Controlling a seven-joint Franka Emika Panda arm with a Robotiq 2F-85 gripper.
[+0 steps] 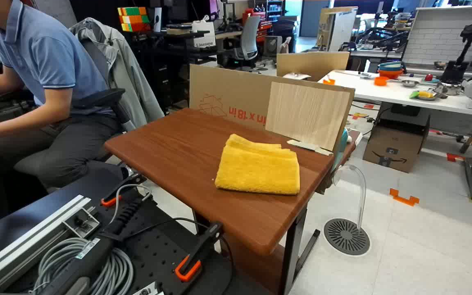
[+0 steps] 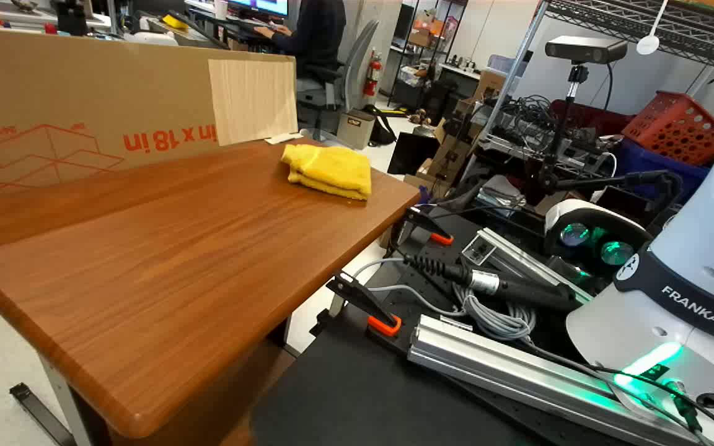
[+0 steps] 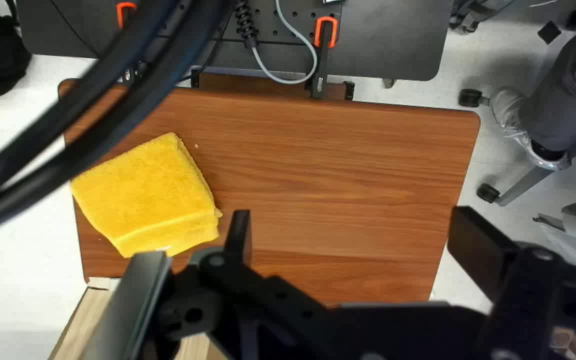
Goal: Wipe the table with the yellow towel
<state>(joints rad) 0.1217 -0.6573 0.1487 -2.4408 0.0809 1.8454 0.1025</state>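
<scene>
The yellow towel [image 1: 259, 168] lies folded on the reddish-brown table [image 1: 170, 143], near one end of it. In an exterior view the towel [image 2: 331, 171] rests near the table's far edge, with a bare stretch of the table [image 2: 165, 266] before it. In the wrist view the towel [image 3: 145, 195] is on the left side of the table [image 3: 328, 165]. My gripper [image 3: 350, 214] is wide open and empty, above the table, with the towel to the left of its fingers. The gripper is out of view in both exterior views.
A cardboard panel [image 1: 232, 92] with a wood-grain sheet [image 1: 307, 114] stands along one table edge. Black clamps with orange grips [image 1: 189, 266] and cables [image 1: 109, 262] lie on the black base beside another edge. A seated person [image 1: 51, 82] is close to the table.
</scene>
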